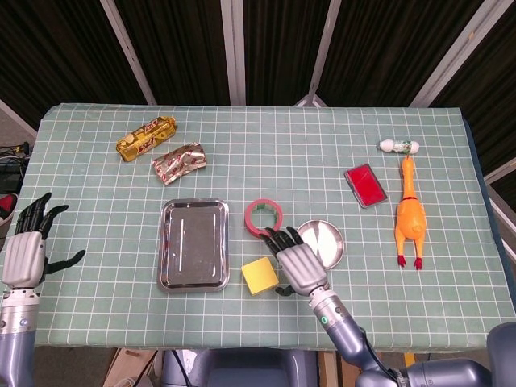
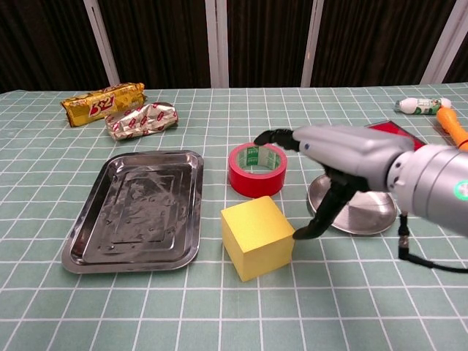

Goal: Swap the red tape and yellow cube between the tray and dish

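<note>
Right hand [image 2: 333, 157] spread, empty; yellow cube [image 2: 257, 237] on table just left of it, tray [image 2: 88, 241] further left. Left hand [image 1: 24, 251] far off, open.

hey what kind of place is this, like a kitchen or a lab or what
Most likely a robot test lab, not a kitchen. A table under a green grid cloth holds unrelated props: a yellow cube, red tape, a rubber chicken. Dark curtain panels close off the back.

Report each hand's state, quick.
Left hand: open, holding nothing.
Right hand: open, fingers spread beside the yellow cube, holding nothing.
</note>
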Robot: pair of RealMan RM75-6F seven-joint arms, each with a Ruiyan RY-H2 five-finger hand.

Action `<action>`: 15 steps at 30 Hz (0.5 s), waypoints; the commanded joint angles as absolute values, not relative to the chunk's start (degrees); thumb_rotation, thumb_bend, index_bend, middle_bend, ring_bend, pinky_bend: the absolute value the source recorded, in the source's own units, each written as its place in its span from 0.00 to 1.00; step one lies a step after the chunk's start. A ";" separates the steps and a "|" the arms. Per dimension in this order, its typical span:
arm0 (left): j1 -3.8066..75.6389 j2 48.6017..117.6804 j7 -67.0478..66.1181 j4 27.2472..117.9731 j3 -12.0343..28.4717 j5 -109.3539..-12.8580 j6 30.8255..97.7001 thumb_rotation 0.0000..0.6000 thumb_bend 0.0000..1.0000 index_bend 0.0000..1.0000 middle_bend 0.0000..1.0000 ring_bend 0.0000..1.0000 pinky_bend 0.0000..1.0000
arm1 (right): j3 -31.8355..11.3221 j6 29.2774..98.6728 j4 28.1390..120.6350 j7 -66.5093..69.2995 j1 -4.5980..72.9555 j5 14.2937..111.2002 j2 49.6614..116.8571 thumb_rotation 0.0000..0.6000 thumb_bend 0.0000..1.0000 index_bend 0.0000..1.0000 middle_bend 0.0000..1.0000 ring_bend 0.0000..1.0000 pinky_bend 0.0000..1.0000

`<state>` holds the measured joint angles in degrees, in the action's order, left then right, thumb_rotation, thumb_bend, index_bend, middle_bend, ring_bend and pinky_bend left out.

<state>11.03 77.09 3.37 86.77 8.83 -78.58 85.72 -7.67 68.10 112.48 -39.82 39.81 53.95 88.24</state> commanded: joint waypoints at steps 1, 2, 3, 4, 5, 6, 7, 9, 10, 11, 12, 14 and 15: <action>10.96 77.18 3.48 86.75 8.86 -78.78 85.86 1.00 0.00 0.22 0.00 0.00 0.00 | -10.71 69.54 114.28 -39.68 39.78 52.40 84.09 1.00 0.00 0.00 0.05 0.09 0.00; 10.94 77.25 3.51 86.70 8.92 -78.81 85.94 1.00 0.00 0.22 0.00 0.00 0.00 | -11.79 68.79 113.73 -38.89 40.20 51.62 83.35 1.00 0.00 0.00 0.05 0.09 0.00; 10.94 77.34 3.50 86.63 9.00 -78.79 85.98 1.00 0.00 0.22 0.00 0.00 0.00 | -12.84 67.60 113.00 -37.96 40.75 50.53 82.75 1.00 0.00 0.00 0.05 0.09 0.00; 10.94 77.42 3.49 86.51 9.09 -78.71 85.97 1.00 0.00 0.22 0.00 0.00 0.00 | -13.98 66.35 112.11 -36.88 41.35 49.22 82.36 1.00 0.00 0.00 0.05 0.09 0.00; 10.95 77.49 3.48 86.41 9.18 -78.61 85.94 1.00 0.00 0.22 0.00 0.00 0.00 | -15.03 65.38 111.22 -35.82 41.84 48.12 82.29 1.00 0.00 0.00 0.05 0.09 0.00; 10.97 77.57 3.49 86.26 9.31 -78.48 85.93 1.00 0.00 0.22 0.00 0.00 0.00 | -16.41 63.85 109.76 -34.40 42.66 46.46 82.35 1.00 0.00 0.00 0.05 0.09 0.00; 10.92 77.67 3.52 86.02 9.60 -78.22 86.09 1.00 0.00 0.22 0.00 0.00 0.00 | -18.31 61.60 107.37 -32.57 44.10 44.22 83.06 1.00 0.00 0.00 0.05 0.09 0.00; 10.84 77.86 3.45 85.76 9.87 -78.05 86.35 1.00 0.00 0.22 0.00 0.00 0.00 | -19.64 58.93 103.76 -31.38 46.24 42.10 84.55 1.00 0.00 0.00 0.05 0.09 0.00; 10.80 77.92 3.42 85.67 9.97 -78.03 86.48 1.00 0.00 0.22 0.00 0.00 0.00 | -19.76 58.22 102.64 -31.17 46.97 41.63 85.12 1.00 0.00 0.00 0.05 0.09 0.00; 10.75 77.98 3.41 85.59 10.05 -78.00 86.62 1.00 0.00 0.22 0.00 0.00 0.00 | -19.74 57.62 101.56 -31.14 47.67 41.25 85.71 1.00 0.00 0.00 0.05 0.09 0.00; 10.71 78.04 3.39 85.51 10.13 -77.97 86.71 1.00 0.00 0.22 0.00 0.00 0.00 | -19.64 57.09 100.46 -31.24 48.38 40.92 86.30 1.00 0.00 0.00 0.05 0.09 0.00; 10.68 78.10 3.36 85.39 10.19 -77.96 86.73 1.00 0.00 0.22 0.00 0.00 0.00 | -19.48 56.34 98.56 -31.42 49.54 40.38 87.37 1.00 0.00 0.00 0.05 0.09 0.00; 10.69 78.11 3.36 85.34 10.18 -78.01 86.70 1.00 0.00 0.22 0.00 0.00 0.00 | -19.46 55.88 97.40 -31.34 50.17 40.02 88.06 1.00 0.00 0.00 0.05 0.09 0.00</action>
<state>10.69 78.11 3.36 85.36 10.19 -78.00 86.71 -19.07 57.16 99.16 -31.83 48.84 41.15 86.69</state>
